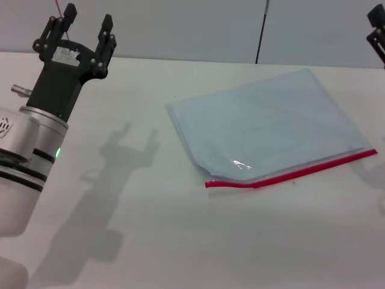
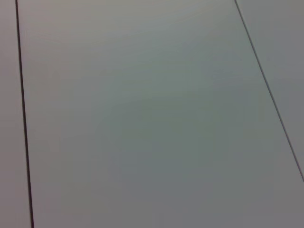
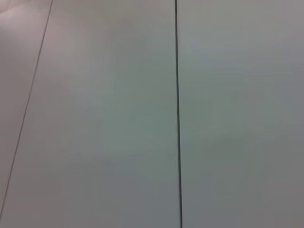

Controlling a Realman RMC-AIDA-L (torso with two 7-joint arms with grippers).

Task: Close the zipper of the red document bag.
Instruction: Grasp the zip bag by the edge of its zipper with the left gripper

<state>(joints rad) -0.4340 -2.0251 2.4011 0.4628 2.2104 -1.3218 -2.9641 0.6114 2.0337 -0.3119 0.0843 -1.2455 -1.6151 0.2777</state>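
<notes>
The red document bag, a flat pale blue-white translucent pouch, lies on the white table right of centre in the head view. Its red zipper runs along the near edge, with a small slider toward the left end; the bag's mouth gapes slightly near that end. My left gripper is raised at the far left, fingers pointing up and open, well away from the bag. Only a dark part of my right gripper shows at the upper right edge. Both wrist views show only plain grey panels.
A dark vertical seam runs down the wall behind the table. The left arm's shadow falls on the tabletop left of the bag.
</notes>
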